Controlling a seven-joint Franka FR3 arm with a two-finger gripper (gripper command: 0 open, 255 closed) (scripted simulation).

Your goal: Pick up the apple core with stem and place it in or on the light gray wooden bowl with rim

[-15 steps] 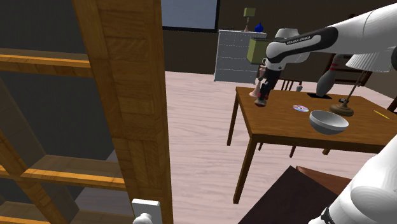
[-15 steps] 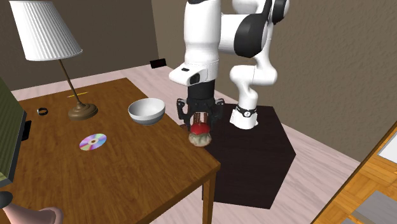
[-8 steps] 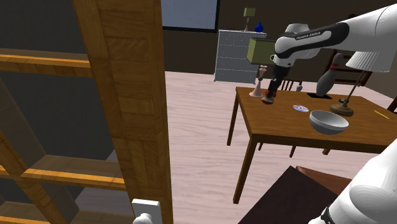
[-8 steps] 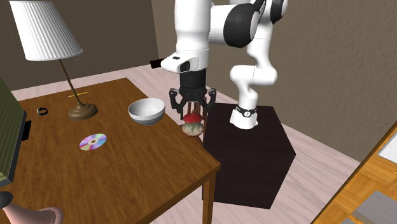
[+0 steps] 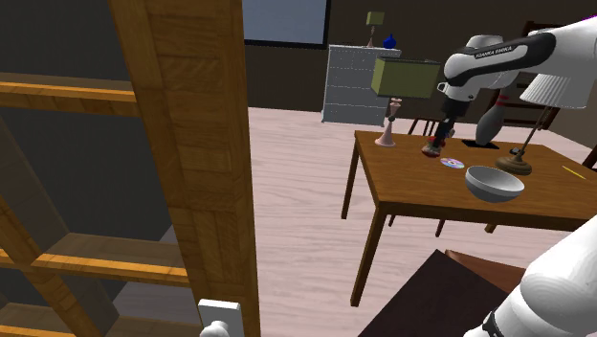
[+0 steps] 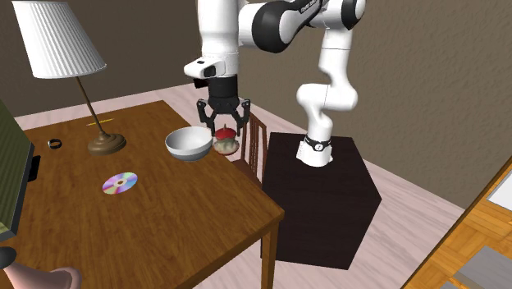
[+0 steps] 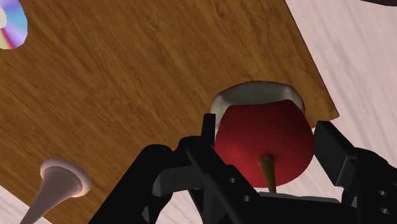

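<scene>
Black jaws are clasping red apple core (image 6: 226,142), holding it above tabletop (image 6: 164,215) well short of pale bowl (image 6: 189,146), prob. to clear rim.

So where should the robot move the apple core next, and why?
Probably carry it away from the second exterior camera and a little toward that view's left, until it is over the bowl. The gripper is shut on the apple core, clear of the table, and it hangs well short of the bowl's rim, not above it.
</scene>
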